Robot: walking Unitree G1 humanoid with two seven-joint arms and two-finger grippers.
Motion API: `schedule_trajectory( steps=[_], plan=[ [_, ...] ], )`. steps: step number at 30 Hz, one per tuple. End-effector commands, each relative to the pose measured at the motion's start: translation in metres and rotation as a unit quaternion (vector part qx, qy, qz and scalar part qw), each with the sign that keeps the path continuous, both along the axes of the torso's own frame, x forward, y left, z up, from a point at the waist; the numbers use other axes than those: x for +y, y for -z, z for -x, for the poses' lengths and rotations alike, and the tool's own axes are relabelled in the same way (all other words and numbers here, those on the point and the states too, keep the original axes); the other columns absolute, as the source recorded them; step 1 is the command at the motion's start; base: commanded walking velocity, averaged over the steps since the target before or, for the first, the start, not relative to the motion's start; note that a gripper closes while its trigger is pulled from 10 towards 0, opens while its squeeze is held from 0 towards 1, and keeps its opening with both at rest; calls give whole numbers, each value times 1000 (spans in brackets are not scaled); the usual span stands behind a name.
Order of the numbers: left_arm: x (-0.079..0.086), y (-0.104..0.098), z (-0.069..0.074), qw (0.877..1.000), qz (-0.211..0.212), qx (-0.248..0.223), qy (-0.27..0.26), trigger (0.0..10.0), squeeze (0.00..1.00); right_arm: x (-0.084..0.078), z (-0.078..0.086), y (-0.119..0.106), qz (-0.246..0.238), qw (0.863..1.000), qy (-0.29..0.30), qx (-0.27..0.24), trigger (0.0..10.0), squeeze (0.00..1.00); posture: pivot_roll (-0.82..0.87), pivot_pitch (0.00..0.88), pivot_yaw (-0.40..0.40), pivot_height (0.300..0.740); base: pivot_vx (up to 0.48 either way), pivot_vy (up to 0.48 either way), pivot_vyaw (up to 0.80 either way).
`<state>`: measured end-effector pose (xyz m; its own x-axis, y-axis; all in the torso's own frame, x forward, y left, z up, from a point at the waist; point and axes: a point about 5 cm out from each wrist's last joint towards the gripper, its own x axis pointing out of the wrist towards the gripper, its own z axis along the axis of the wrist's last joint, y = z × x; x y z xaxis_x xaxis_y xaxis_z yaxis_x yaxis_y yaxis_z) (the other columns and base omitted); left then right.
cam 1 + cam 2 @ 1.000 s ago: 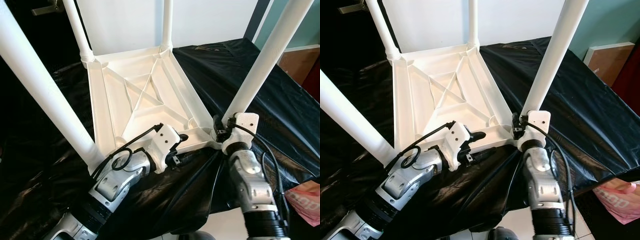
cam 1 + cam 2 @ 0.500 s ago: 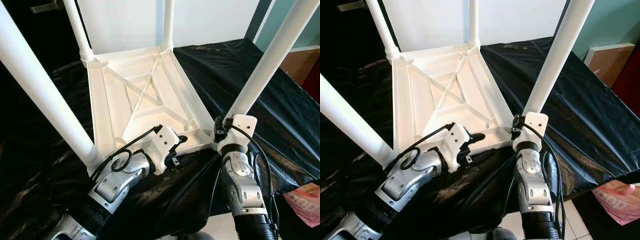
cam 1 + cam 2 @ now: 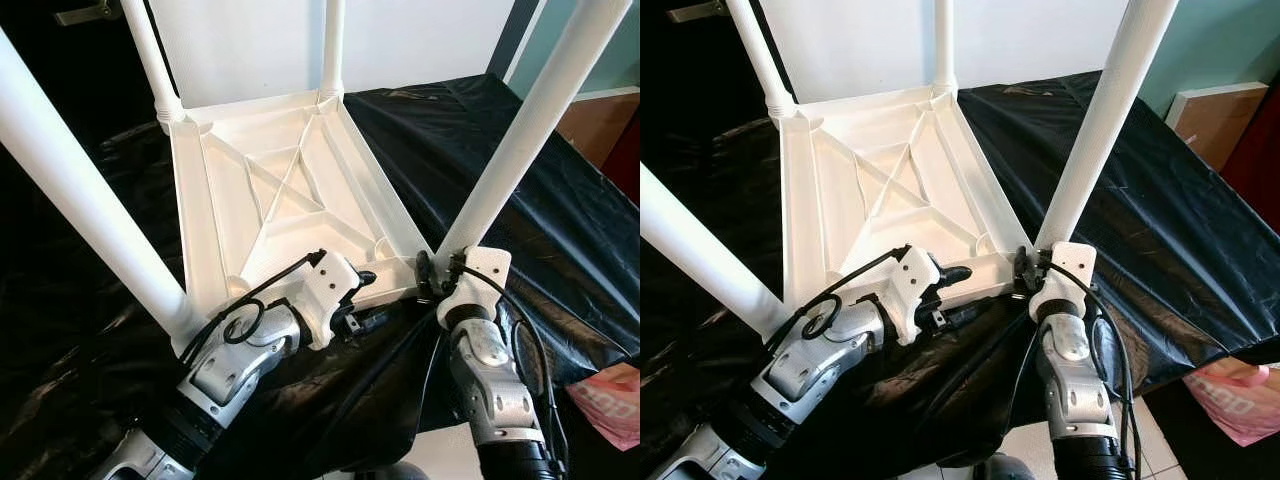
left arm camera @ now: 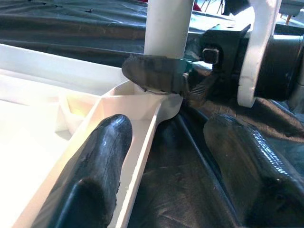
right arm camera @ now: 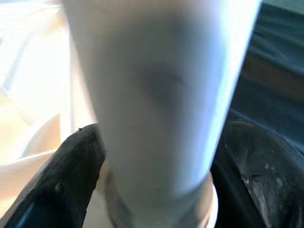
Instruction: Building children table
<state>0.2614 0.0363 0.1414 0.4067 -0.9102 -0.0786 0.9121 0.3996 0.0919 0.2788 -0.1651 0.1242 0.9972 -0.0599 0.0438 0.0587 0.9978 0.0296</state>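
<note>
Underneath both end effectors spreads a black plastic sheet (image 3: pixel 520 170) draped over the desk, and on it lies the white children's table (image 3: pixel 285 205), upside down with its ribbed underside facing up and its four legs standing upward. Two far legs (image 3: pixel 150 60) rise at the corners farthest from the end effectors; a thick near-left leg (image 3: pixel 85 200) stands just outside the left arm, and the near-right leg (image 3: pixel 530 130) rises directly from the right end effector. Beyond the right arm, at floor level, lies a pink bag (image 3: pixel 610 400).

At the near-right corner, the right end effector (image 5: pixel 156 166) is clenched around the base of the near-right leg; its wrist view shows one black finger (image 5: pixel 71 175) on each side of the white tube, right above the socket collar. The left end effector (image 4: pixel 161 166) sits at the table's near rim (image 4: pixel 142 142), just beside the right one. It straddles that rim with fingers spread: one finger (image 4: pixel 102 161) rests inside the tray-like underside, the other lies outside on the black sheet, and nothing is squeezed between them.
</note>
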Motion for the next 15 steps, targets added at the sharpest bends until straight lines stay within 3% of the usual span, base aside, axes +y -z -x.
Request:
schedule_trajectory(
  steps=[1, 3, 4, 5, 6, 15],
  plan=[
    [-4, 1, 9, 996, -9, 6, 85, 10000, 0, -7, 3, -1, 0, 999, -30, -10, 10000, 1000, -52, 94, -23, 740, 0, 0, 0],
    [-4, 1, 9, 996, -9, 6, 85, 10000, 0, -7, 3, -1, 0, 999, -30, -10, 10000, 1000, -52, 94, -23, 740, 0, 0, 0],
    [-4, 1, 9, 996, -9, 6, 85, 10000, 0, -10, 4, -2, 7, 999, -43, -13, 10000, 718, -52, 93, -23, 740, 0, 0, 0],
    [-4, 1, 9, 996, -9, 6, 85, 10000, 0, -10, 4, -2, 7, 999, -43, -13, 10000, 718, -52, 93, -23, 740, 0, 0, 0],
    [-4, 1, 9, 996, -9, 6, 84, 10000, 0, -14, 3, -3, 12, 997, -69, -14, 10000, 0, -52, 93, -20, 740, 0, 0, 0],
    [-3, 0, 8, 996, -9, 7, 85, 10000, 0, -16, -4, -8, 67, 977, -200, -18, 10000, 0, -54, 96, -10, 740, 0, 0, 0]
  ],
)
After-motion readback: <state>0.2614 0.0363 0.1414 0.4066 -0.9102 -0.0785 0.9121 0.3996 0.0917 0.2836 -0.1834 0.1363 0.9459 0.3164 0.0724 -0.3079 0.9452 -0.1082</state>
